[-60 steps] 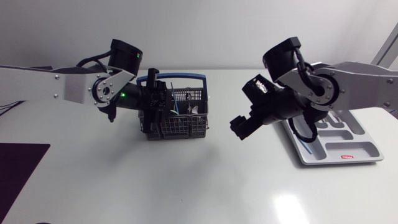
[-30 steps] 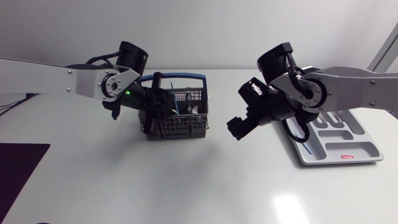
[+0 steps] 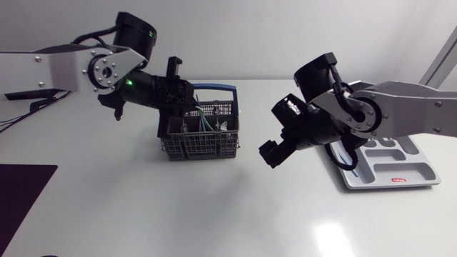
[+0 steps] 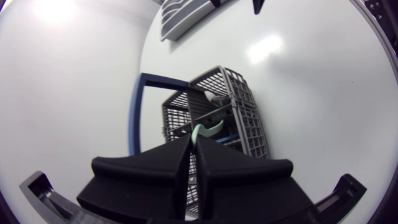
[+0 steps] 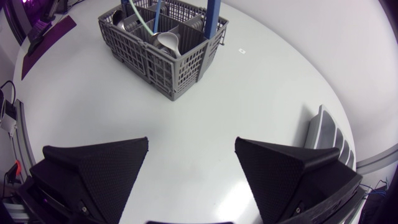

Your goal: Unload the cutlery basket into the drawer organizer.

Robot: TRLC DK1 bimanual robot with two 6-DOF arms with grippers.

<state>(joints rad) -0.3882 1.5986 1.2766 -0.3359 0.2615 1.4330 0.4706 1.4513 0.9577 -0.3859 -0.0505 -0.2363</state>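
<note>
1. The left arm's fingers have lifted above the grey mesh cutlery basket with a blue handle. They are clamped on a pale green utensil handle, whose lower end is still inside the basket.
2. The right arm's fingers are spread wide. They have barely shifted and hang over the table between the basket and the grey plastic drawer organizer.

My head camera hangs fixed above the table, looking down on all of it from a distance. The left wrist camera sits close over the cutlery basket, peering down into it. The right wrist camera faces that same basket from farther off, and all three views catch the drawer organizer.
</note>
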